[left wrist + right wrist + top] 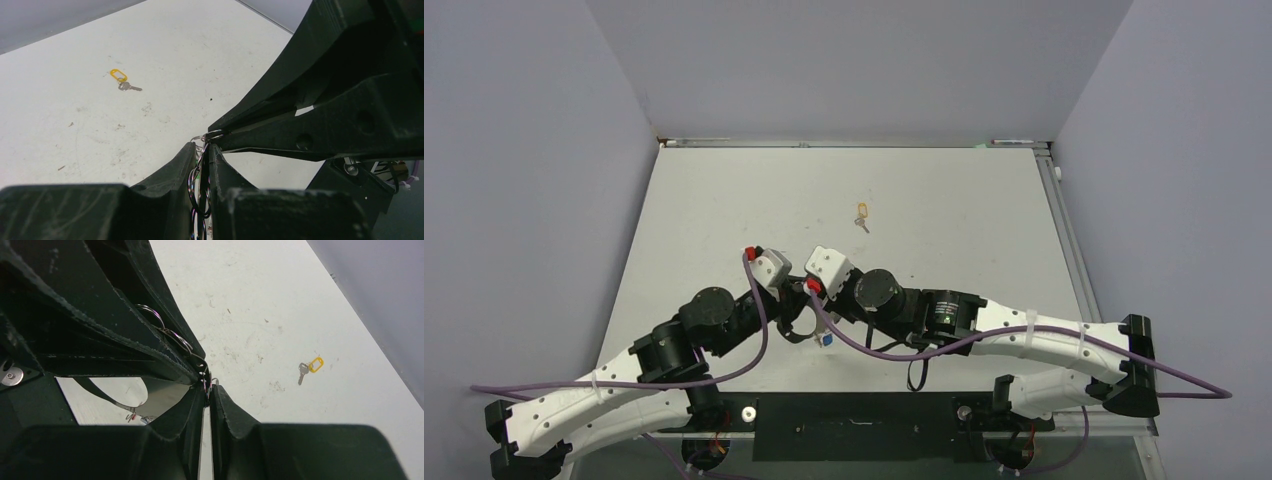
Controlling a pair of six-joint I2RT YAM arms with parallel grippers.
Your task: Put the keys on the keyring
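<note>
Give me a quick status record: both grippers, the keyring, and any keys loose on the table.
left gripper: shut on the keyring, thin wire loops clamped between its fingers
right gripper: tips slightly open around thin wire right at the left gripper's tips; which ring, cannot tell
yellow-tagged key: lying loose on the table, apart from both grippers
blue tag: beside where the grippers meet; what it's attached to is unclear
other keys: none clearly visible

Yellow-tagged key (862, 217) lies flat mid-table; thin silver keyring (201, 150) is clamped on edge, well apart.
</note>
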